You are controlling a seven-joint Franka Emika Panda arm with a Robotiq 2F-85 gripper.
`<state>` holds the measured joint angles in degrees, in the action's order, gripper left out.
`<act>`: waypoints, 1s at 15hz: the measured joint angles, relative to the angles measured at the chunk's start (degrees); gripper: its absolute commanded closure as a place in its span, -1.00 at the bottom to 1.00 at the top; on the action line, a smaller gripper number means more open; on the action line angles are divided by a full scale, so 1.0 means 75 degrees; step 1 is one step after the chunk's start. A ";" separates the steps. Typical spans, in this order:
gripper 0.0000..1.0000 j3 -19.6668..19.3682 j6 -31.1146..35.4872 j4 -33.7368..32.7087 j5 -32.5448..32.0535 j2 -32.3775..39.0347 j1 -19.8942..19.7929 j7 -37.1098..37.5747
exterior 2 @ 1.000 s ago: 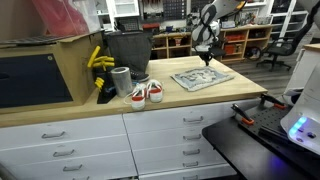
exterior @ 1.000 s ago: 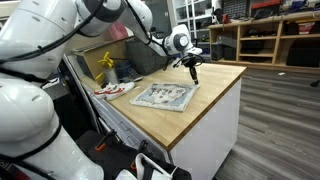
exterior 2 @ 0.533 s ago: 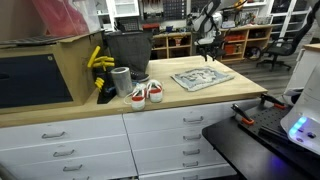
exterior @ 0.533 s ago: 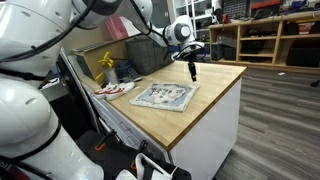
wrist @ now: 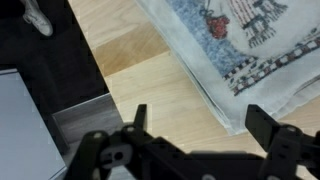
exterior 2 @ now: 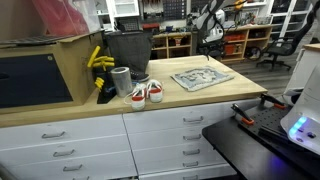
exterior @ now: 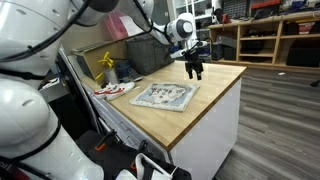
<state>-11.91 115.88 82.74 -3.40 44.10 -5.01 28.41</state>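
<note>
The wooden bench (exterior: 218, 98) took up most of both exterior views, a long top over white drawers. At one end of it stood a black bin (exterior 2: 125, 48).

Near the middle lay a printed cloth (exterior: 165, 96), flat on the wood and folded into a rough rectangle. Its longer side seemed to run along the length of the bench, though the angle made that hard to be sure of. In the wrist view only one corner of the cloth (wrist: 240, 45) showed, with its folded edges stacked on the wood.

A pair of white shoes (exterior 2: 146, 93) with red trim sat in front of the bin, apart from the cloth. A grey cup (exterior 2: 121, 80) stood just beside them, next to the bin.

The gripper (exterior: 195, 70) hung above the bench at the end away from the bin, past the far corner of the cloth and clear of the wood. Its fingers pointed down and were spread wide, with nothing between them. In the wrist view the gripper (wrist: 200, 125) was over bare wood near the bench's edge, with the cloth ahead and off to one side. So the cloth lay below the gripper and back toward the shoes, near it but not touching.
</note>
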 measured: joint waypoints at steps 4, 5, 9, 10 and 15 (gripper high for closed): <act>-1.00 -0.0003 0.0453 0.0101 -0.0124 0.0206 -0.0048 -0.0781; -1.00 0.0002 0.0618 0.0106 -0.0124 0.0280 -0.0060 -0.0884; -1.00 0.0221 0.1004 0.0104 0.0103 0.0525 -0.0201 -0.1300; -1.00 0.0327 0.1006 0.0101 0.0250 0.0555 -0.0274 -0.1451; -1.00 0.0649 0.1010 0.0075 0.0694 0.0646 -0.0537 -0.2083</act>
<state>-7.04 123.46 83.30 1.81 48.95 -9.04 12.79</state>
